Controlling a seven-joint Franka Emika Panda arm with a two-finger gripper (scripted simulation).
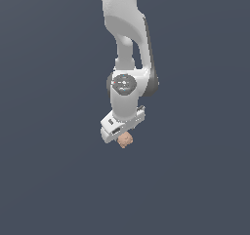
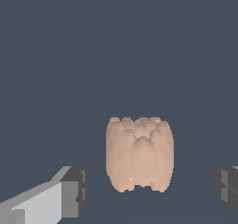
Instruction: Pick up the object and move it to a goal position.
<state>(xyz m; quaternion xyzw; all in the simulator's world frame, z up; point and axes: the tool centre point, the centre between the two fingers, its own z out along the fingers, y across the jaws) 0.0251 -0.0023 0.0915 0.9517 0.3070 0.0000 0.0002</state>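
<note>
The object is a small peach-tan lump with a bumpy surface, resting on the dark grey floor. In the exterior view the object peeks out just under the white hand of my arm. My gripper hangs right over it. The wrist view shows my gripper open, with one dark finger pad on one side of the lump and the other pad on the opposite side. A clear gap separates each pad from the lump. Nothing is held.
A plain dark grey floor fills both views. No other objects, containers or edges show. The white arm reaches down from the top of the exterior view.
</note>
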